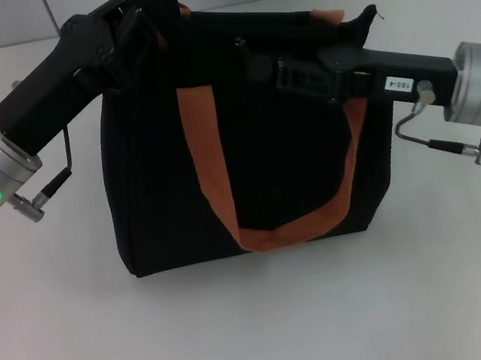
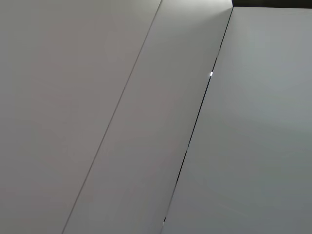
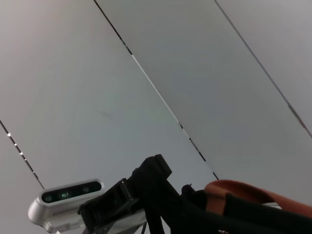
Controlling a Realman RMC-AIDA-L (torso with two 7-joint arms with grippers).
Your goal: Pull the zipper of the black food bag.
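Left gripper (image 1: 142,15): reaches in from the left to the bag's top left corner, where black fabric stands up in a peak against it; its fingers are almost pressed together.
Bag (image 1: 168,193): large black fabric tote standing upright on the white table (image 1: 266,325), in the middle between the two arms.
Strap (image 1: 224,192): rust-brown, hanging in a loop down the bag's front face.
Zipper: lies along the bag's top edge, but its pull tab cannot be made out.
Right gripper (image 1: 262,64): reaches in from the right over the bag's top edge near the middle; finger state cannot be told.
Panelled wall (image 2: 97,97): fills the left wrist view.
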